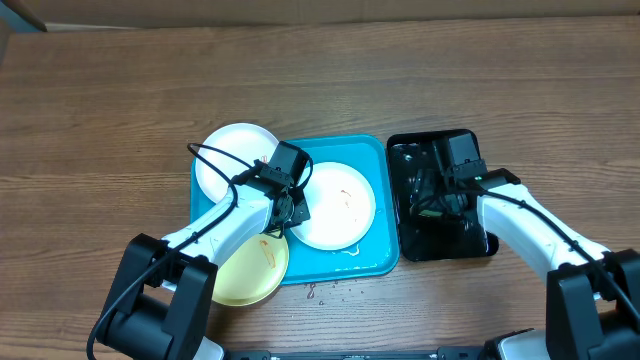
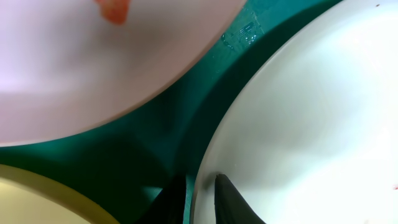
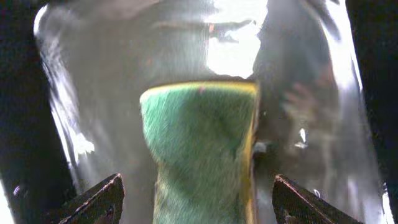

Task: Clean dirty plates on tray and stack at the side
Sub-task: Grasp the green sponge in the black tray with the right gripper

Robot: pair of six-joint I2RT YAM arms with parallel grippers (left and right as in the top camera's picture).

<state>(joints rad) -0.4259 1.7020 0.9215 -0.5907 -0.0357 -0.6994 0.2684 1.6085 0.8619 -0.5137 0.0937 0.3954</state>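
Our left gripper [image 2: 199, 186] pinches the left rim of the white plate [image 1: 342, 212] mid-tray [image 1: 372, 150]. Our right gripper [image 3: 198, 193] hangs spread-jawed over the black tray [image 1: 470, 245], with the sponge [image 3: 199, 137] straight ahead between its fingers.

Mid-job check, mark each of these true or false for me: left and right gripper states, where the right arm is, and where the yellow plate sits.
1. The left gripper pinches the rim of the smeared white plate in the blue tray. True.
2. The right gripper is over the blue tray. False: it is over the black tray.
3. The right gripper is clamped on a sponge. False: its jaws stand open on either side of the green sponge.
4. The yellow plate overlaps a corner of the blue tray. True.
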